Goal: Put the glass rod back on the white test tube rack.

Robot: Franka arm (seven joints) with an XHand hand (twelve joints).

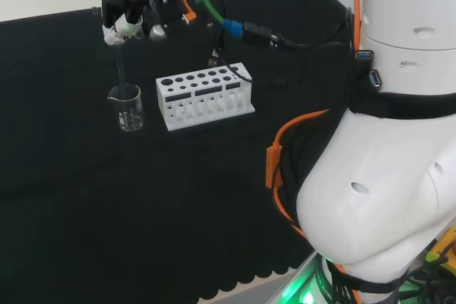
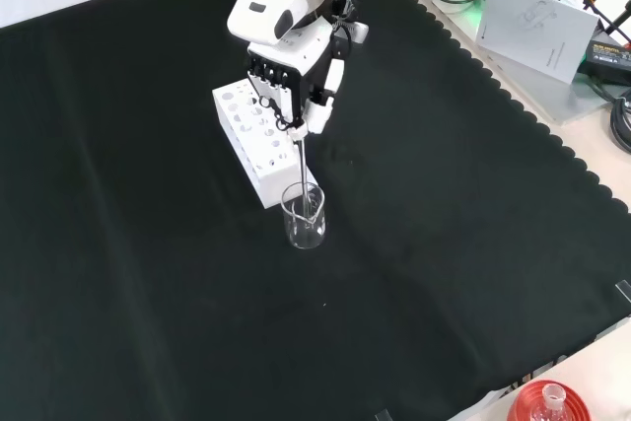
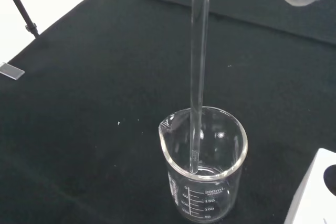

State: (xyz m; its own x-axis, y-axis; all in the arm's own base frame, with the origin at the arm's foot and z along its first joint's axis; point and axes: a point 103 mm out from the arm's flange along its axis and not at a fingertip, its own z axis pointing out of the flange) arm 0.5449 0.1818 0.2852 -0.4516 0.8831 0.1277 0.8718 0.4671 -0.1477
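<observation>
The hand (image 1: 135, 12) hangs above a clear glass beaker (image 1: 126, 108) and pinches the top of a thin glass rod (image 1: 120, 69). The rod (image 3: 198, 77) stands nearly upright with its lower end inside the beaker (image 3: 205, 166), close to the bottom. In the front view the hand (image 2: 291, 71) is over the white test tube rack (image 2: 246, 135) and the rod (image 2: 301, 170) reaches down into the beaker (image 2: 304, 216). The rack (image 1: 205, 95) stands just right of the beaker in the head view; its holes look bare.
The arm's white links (image 1: 385, 140) rise at the right of the head view, with orange and black cables (image 1: 285, 154) beside them. A red ribbed stand with a flask (image 2: 545, 403) sits at the cloth's near edge in the front view.
</observation>
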